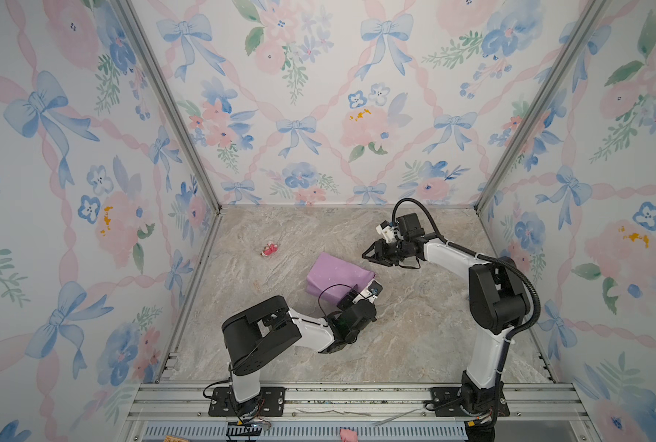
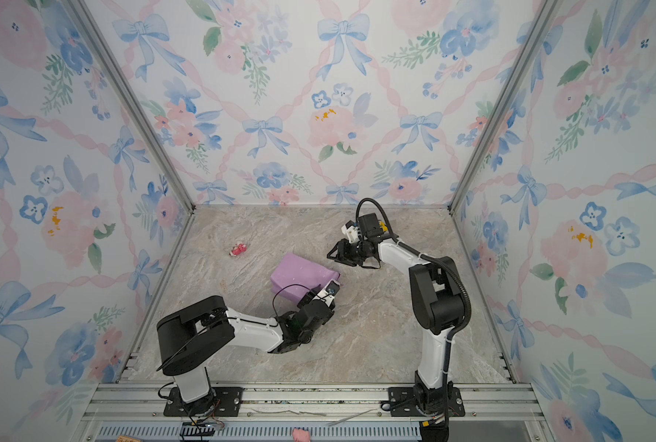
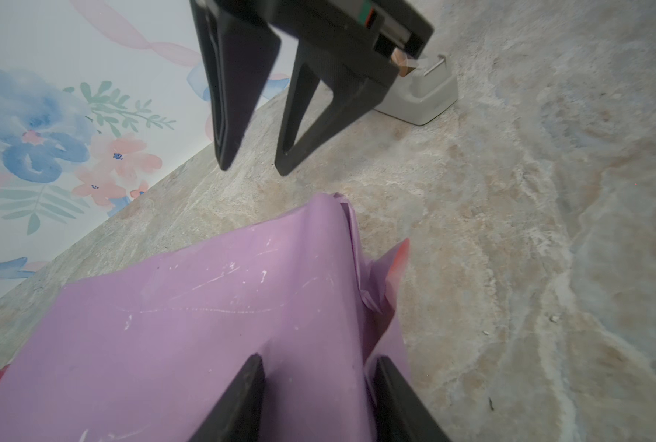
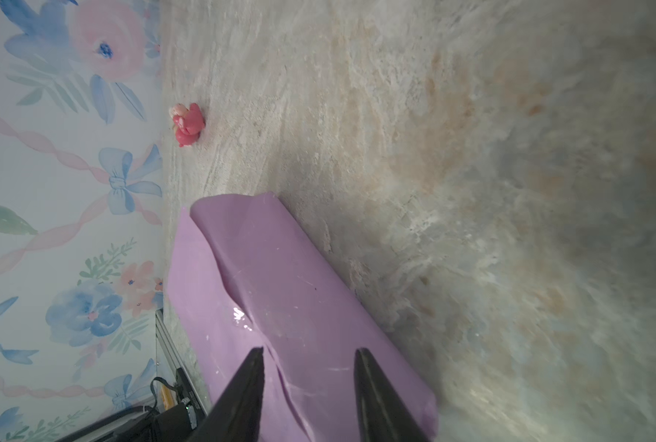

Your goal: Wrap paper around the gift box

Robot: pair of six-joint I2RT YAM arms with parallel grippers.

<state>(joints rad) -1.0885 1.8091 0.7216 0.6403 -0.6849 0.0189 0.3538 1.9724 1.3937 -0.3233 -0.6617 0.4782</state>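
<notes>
Writing can be sought in one place only: a small pale marking [image 4: 191, 395] on dark hardware in the right wrist view, too small to be read. One parcel is counted. The paper [image 1: 332, 273], lilac face outward with tiny white specks, is folded round the gift box, which is wholly hidden beneath it on the marbled tabletop [image 1: 414, 325]. One pink-red tip [image 3: 400, 254] of the paper's other face is seen at the parcel end nearest the left gripper [image 3: 317, 357]. That gripper's jaws are held partly apart astride this end, with lilac paper lying between them; whether the paper is gripped cannot be told. The right gripper [image 3: 254, 171] is poised over bare tabletop with its jaws well parted and nothing between them. The parcel lies just ahead of and below it, near but apart. One grey tape dispenser [image 3: 420, 97] is seen just behind the right gripper. One small red-and-pink figurine [image 4: 188, 124] lies well beyond the end of the parcel farthest from the right gripper. Two grippers are counted.
</notes>
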